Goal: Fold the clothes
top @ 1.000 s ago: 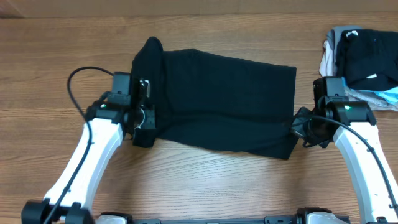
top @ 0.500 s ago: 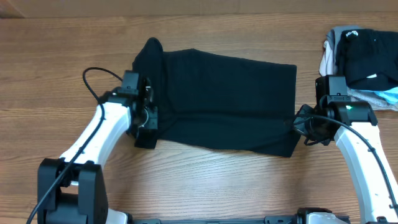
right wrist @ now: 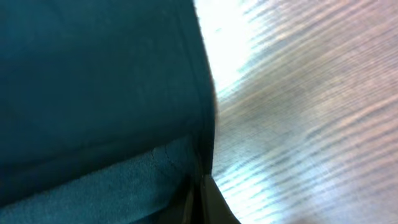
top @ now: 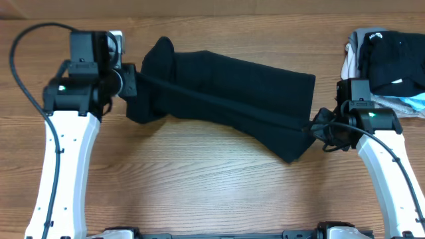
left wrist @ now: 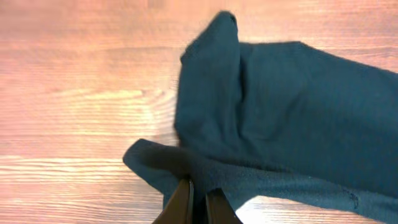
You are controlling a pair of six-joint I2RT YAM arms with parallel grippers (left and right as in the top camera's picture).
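The clothes are one black T-shirt (top: 226, 93), stretched as a folded band across the middle of the wooden table. My left gripper (top: 135, 85) is shut on the shirt's left end, toward the back left. In the left wrist view the fabric (left wrist: 280, 106) bunches between the closed fingers (left wrist: 181, 200), with the rest spread flat beyond. My right gripper (top: 317, 127) is shut on the shirt's right edge. The right wrist view shows the hem (right wrist: 93, 81) pinched at the gripper (right wrist: 200, 196). A taut fold runs diagonally between both grips.
A pile of other garments (top: 385, 56), grey, black and light blue, lies at the back right corner beside the right arm. The left arm's black cable (top: 20, 46) loops over the back left of the table (top: 199, 192).
My left gripper has carried the shirt's left end away from the front toward the back left. The front edge now slants diagonally. The right gripper has stayed in place.
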